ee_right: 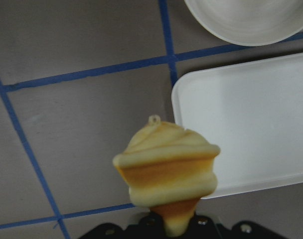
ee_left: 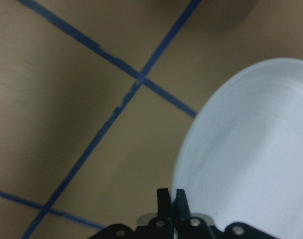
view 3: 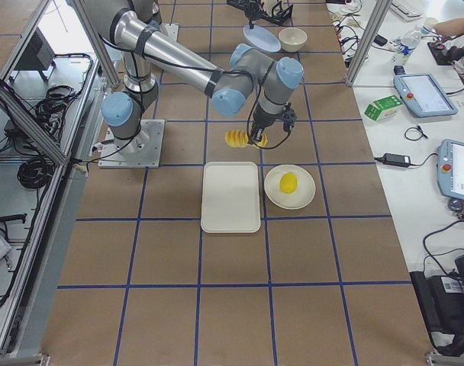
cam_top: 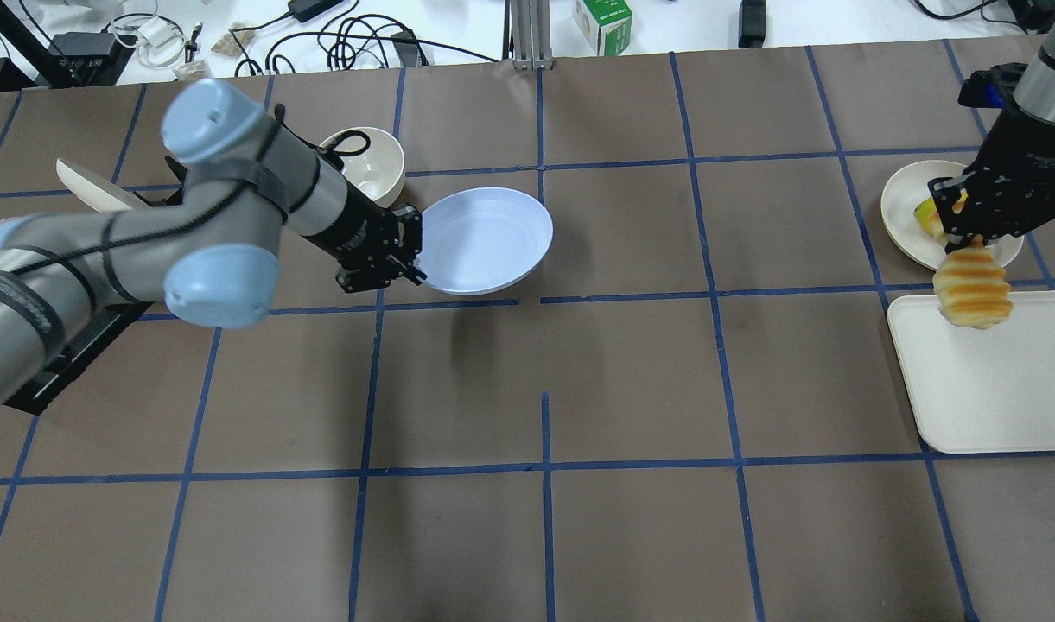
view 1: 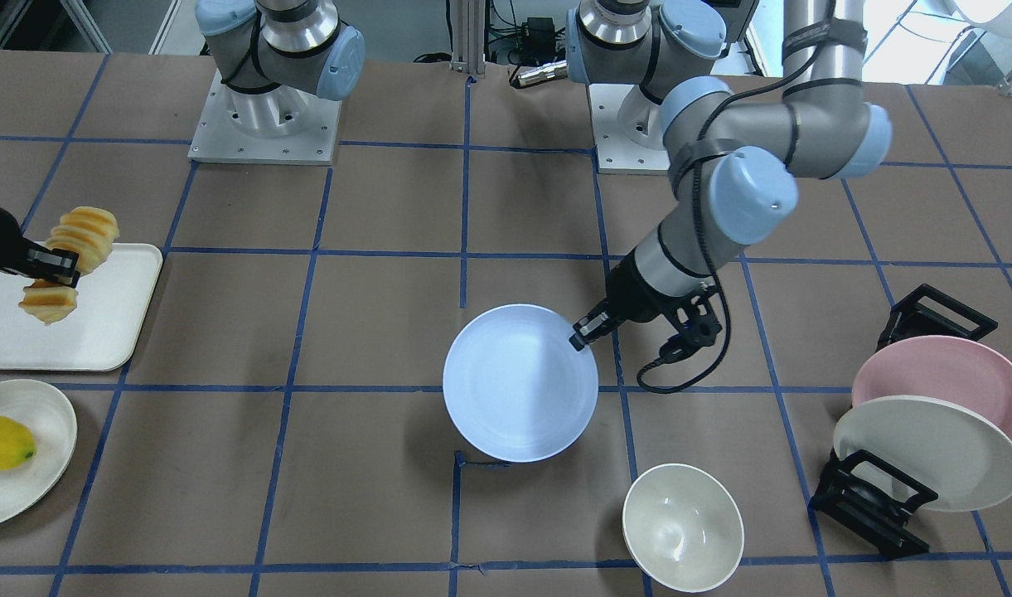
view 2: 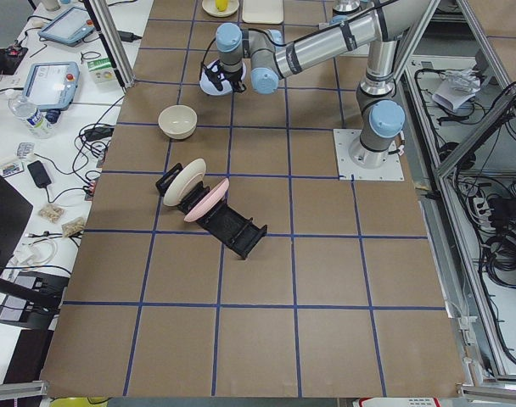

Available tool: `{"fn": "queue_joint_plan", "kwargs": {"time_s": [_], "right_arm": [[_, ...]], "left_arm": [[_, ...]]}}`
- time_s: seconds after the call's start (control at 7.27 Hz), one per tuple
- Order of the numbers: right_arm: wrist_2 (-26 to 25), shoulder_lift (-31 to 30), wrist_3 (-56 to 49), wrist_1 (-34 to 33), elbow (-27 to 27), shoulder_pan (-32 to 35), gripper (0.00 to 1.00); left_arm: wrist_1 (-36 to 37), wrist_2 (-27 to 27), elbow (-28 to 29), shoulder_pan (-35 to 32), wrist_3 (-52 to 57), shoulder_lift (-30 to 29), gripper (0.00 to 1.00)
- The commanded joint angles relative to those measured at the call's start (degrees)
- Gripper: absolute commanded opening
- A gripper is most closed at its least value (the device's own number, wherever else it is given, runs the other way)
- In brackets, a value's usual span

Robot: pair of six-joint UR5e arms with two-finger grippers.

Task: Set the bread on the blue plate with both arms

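Observation:
My left gripper (view 1: 580, 338) is shut on the rim of the pale blue plate (view 1: 518, 390) and holds it tilted a little above the table's middle; its shadow lies on the mat. In the left wrist view the fingertips (ee_left: 171, 199) pinch the plate's edge (ee_left: 251, 149). My right gripper (view 1: 54, 267) is shut on the ridged yellow-orange bread (view 1: 79, 240) and holds it in the air over the edge of the white tray (view 1: 99, 332). The bread hangs below the right gripper (cam_top: 968, 238) in the overhead view (cam_top: 972, 294) and shows in the lower middle of the right wrist view (ee_right: 166, 169).
A cream plate (view 1: 50, 414) with a lemon (view 1: 2, 443) lies beside the tray. A cream bowl (view 1: 681, 526) stands near the blue plate. A black rack (view 1: 874, 502) holds a pink plate (view 1: 941, 377) and a cream-white plate (view 1: 928, 452).

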Motion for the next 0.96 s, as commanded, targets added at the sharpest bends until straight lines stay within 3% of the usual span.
{"fn": "queue_joint_plan", "kwargs": {"time_s": [0.0,0.28,0.41,0.69,0.83], "right_arm": [[5.0,-2.8,10.2,1.5,0.0,7.5,0.0],[6.2,-0.6,18.8,-4.0,0.2,14.1,0.0],[8.6,0.3,21.4,-4.4,0.1,16.2,0.0],[8.7,2.0,28.7,-9.0,0.1,21.1,0.0],[8.7,3.6,31.9,-11.9,-0.1,24.4,0.0]], "left_arm": [[14.7,1.4,-5.4,-5.0,-6.3,-4.3,0.0],[15.6,2.8,-5.5,-5.6,-7.2,-6.7,0.0],[15.6,2.8,-5.3,-5.6,-7.1,-6.8,0.99],[15.6,2.7,-2.9,-5.3,-7.3,-4.4,1.0],[15.0,2.9,1.7,-4.8,-6.3,-3.1,1.0]]}}
